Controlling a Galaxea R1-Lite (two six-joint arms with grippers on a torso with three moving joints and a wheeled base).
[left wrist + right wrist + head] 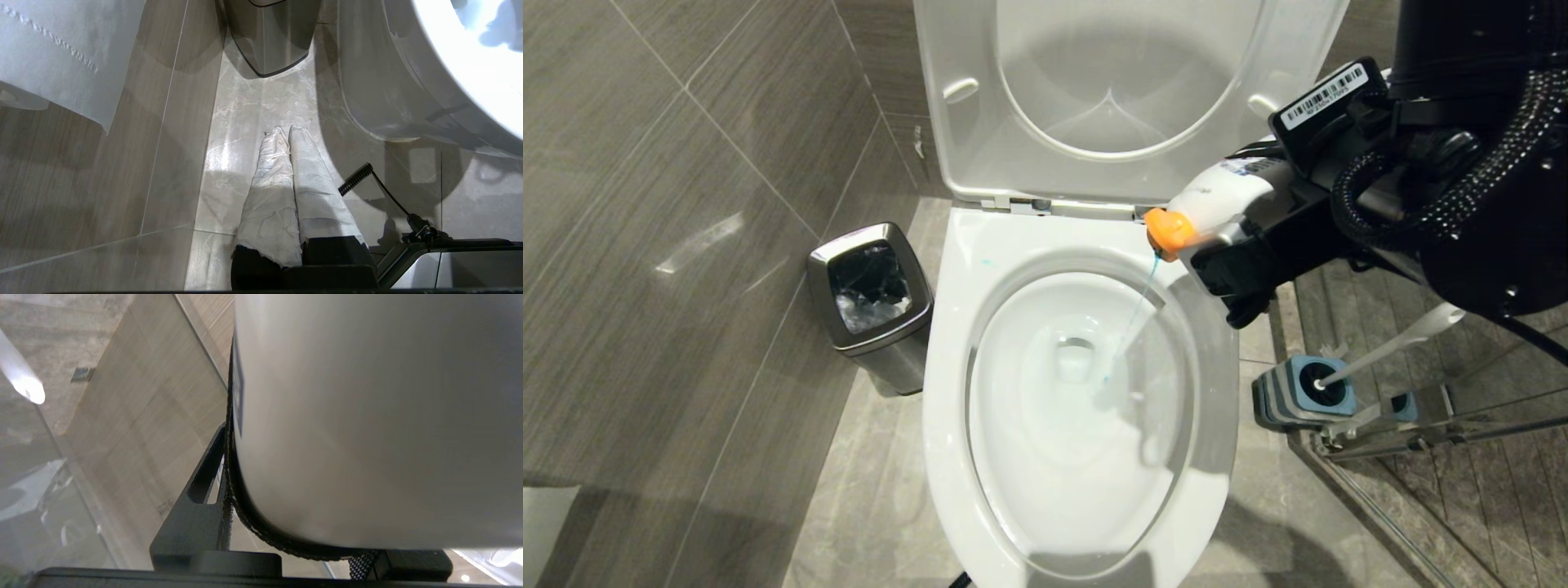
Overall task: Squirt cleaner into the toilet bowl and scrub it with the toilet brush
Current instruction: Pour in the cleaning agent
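Item: cleaner bottle, white with orange nozzle, pinched in the right gripper at the far right rim of the toilet bowl.
Axis: runs right-to-left, nozzle tipped down-left; a thin blue stream falls into the basin.
Handling advice: sweep the nozzle around under the rim, squeezing evenly.
Toilet brush: in its holder, right.
Left gripper: jaws pressed together, parked low near the floor.

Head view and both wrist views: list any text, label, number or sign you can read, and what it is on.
None can be read.
Barcode sticker on the right arm: digits under the bars too small.
Cleaner bottle in the right gripper: blue label print blurred; in the right wrist view only the label's edge shows.
Left wrist view: no text.
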